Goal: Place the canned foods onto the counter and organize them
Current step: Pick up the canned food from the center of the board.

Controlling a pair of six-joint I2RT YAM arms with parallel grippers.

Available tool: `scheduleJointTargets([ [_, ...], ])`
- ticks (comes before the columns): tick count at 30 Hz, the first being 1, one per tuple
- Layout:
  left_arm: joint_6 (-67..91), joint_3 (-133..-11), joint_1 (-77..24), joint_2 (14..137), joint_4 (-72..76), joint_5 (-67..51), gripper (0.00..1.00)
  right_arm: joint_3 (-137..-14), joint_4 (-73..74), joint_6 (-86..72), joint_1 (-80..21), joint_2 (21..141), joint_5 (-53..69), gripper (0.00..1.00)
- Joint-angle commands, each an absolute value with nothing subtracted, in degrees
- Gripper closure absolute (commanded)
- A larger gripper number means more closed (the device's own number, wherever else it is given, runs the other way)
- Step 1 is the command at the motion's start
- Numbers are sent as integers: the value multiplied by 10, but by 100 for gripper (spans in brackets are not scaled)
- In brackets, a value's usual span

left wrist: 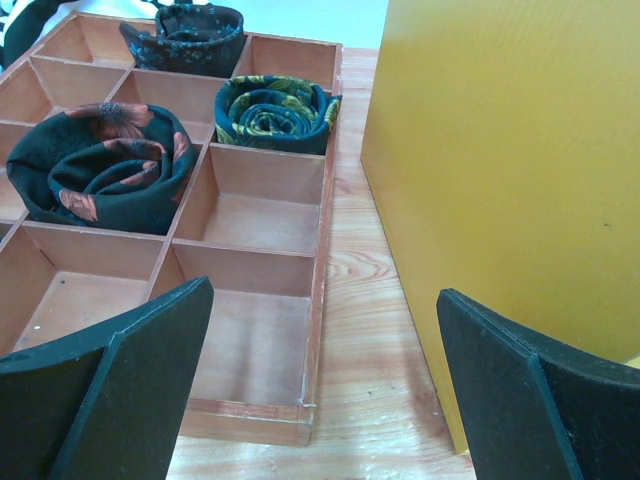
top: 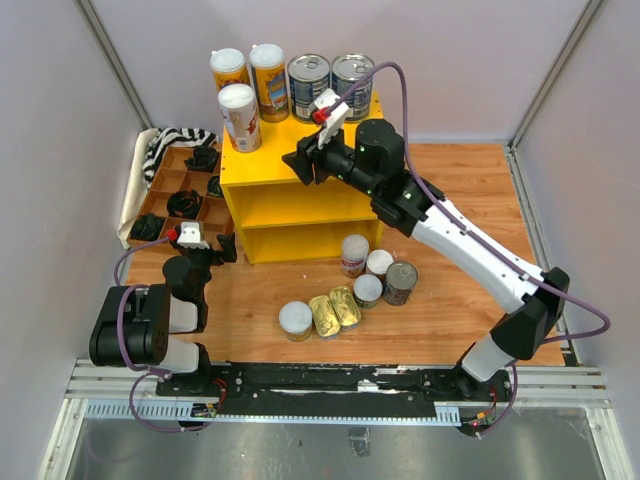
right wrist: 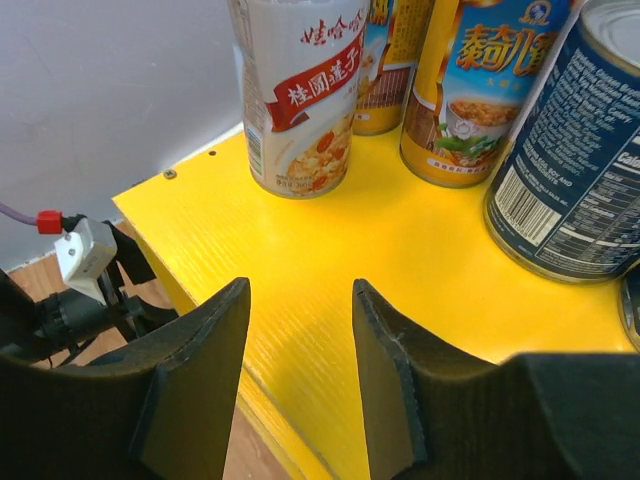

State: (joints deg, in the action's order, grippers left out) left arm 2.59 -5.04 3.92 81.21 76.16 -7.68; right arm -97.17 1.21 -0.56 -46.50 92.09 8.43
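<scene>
From above, a wood bench [top: 450,200] sits in a small room with pale walls [top: 450,60]. A metal rail [top: 120,385] runs along its near edge. A yellow shelf [top: 275,150] stands at the back, near the middle. Five cans [top: 240,115] stand on its flat top: three tall ones with white lids on the left and two with silver tops on the right. More cans sit close together on the bench in front of the shelf, and with them are two flat gold tins [top: 335,310]. A brown tray [top: 163,182] lies left of the shelf, with a striped cloth [top: 180,140] behind it. The right pincer [top: 298,163] hangs over the shelf top. The left pincer [top: 222,248] is low, between the tray and the shelf.

The left wrist view shows the left pincer wide open and holding nothing. The tray is on one side and the shelf's yellow wall on the other. Dark rolls [left wrist: 105,165] lie in some tray boxes; they may be cloth.

The right wrist view shows the right pincer a little open, with nothing in it, just above the yellow top. A white can [right wrist: 295,100] and a blue can [right wrist: 565,170] stand past it.
</scene>
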Motion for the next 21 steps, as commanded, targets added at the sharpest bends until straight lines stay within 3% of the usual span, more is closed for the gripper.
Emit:
scheduleJointTargets([
  [1,19,-56,37,815,772,-80,0,-913,-39,-30,-456,867,54,54],
  [3,19,-57,37,815,771,-80,0,-883,-59,-43,-455,843,45,48],
  [9,18,-57,37,816,772,-79,0,-825,-125,-73,-480,810,9,2],
  [21,19,-57,36,816,771,-80,0,-701,-174,-26,-553,695,-90,1],
])
